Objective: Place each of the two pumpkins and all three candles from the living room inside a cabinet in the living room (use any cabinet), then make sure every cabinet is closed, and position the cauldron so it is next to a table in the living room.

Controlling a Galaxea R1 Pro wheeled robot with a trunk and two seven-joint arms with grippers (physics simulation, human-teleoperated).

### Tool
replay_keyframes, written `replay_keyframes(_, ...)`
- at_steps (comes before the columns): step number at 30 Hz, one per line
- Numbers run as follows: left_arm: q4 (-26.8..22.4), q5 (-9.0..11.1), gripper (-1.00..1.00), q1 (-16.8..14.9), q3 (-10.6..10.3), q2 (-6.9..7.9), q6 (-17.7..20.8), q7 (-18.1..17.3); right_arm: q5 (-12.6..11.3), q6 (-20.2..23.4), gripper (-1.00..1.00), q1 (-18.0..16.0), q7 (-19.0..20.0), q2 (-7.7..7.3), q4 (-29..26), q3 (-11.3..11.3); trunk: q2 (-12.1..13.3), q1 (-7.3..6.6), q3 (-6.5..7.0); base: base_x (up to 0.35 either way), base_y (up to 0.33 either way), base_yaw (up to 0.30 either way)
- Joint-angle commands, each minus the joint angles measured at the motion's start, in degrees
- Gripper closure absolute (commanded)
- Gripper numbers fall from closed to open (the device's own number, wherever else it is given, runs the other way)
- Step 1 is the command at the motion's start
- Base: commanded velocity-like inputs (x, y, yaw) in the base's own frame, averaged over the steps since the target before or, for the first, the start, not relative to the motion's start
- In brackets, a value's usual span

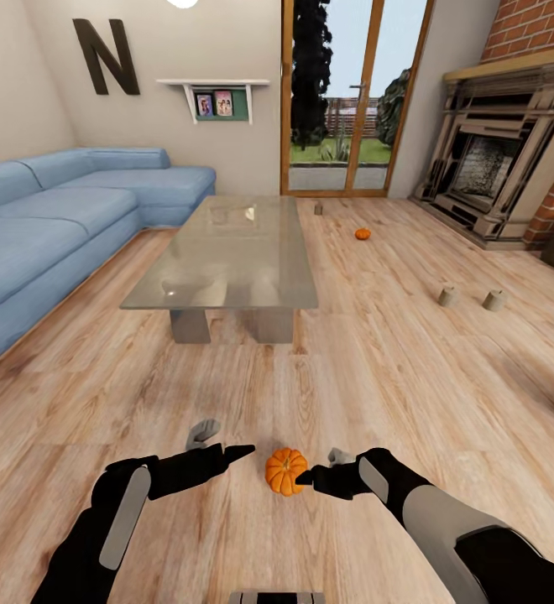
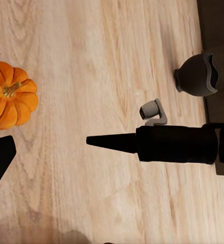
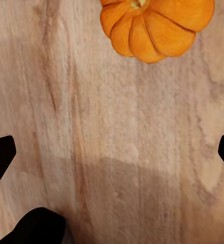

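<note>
One ribbed orange pumpkin [image 1: 285,471] sits upright on the wood floor [image 1: 378,369].

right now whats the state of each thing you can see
near pumpkin: upright on floor, between both hands, ungrasped
far pumpkin: on floor
three candles: on floor
coffee table: top bare
cauldron: on floor
left hand: open
right hand: open

Both arms low; left end effector [image 1: 227,445] and right end effector [image 1: 319,470] spread wide
</note>
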Motion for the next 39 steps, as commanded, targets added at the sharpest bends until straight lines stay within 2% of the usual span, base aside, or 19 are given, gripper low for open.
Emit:
replay_keyframes(1, 0.0, -0.3, -1.0, 0.0, 0.1, -0.08, 0.3, -0.4, -0.3, 0.1, -1.0, 0.0, 0.0, -0.03, 0.0, 0.4, 0.0, -0.01, -0.05, 0.0, 0.0, 0.0)
replay_keyframes(10, 0.0, -0.2, -1.0, 0.0, 0.2, -0.12, 0.2, -0.3, -0.3, -0.1, -1.0, 0.0, -0.1, -0.1, 0.0, 0.4, 0.0, -0.01, -0.05, 0.013, 0.004, 0.0)
replay_keyframes(21, 0.0, -0.3, -1.0, 0.0, 0.2, -0.12, 0.2, -0.2, -0.3, -0.1, -1.0, 0.0, -0.1, -0.11, 0.0, 0.3, 0.0, -0.01, -0.05, 0.225, 0.11, 0.0)
replay_keyframes(39, 0.1, -0.3, -1.0, 0.0, 0.3, -0.1, 0.2, 0.0, -0.3, -0.1, -1.0, 0.0, -0.1, -0.11, 0.0, 0.3, 0.0, -0.01, -0.05, 0.08, -0.006, 0.0)
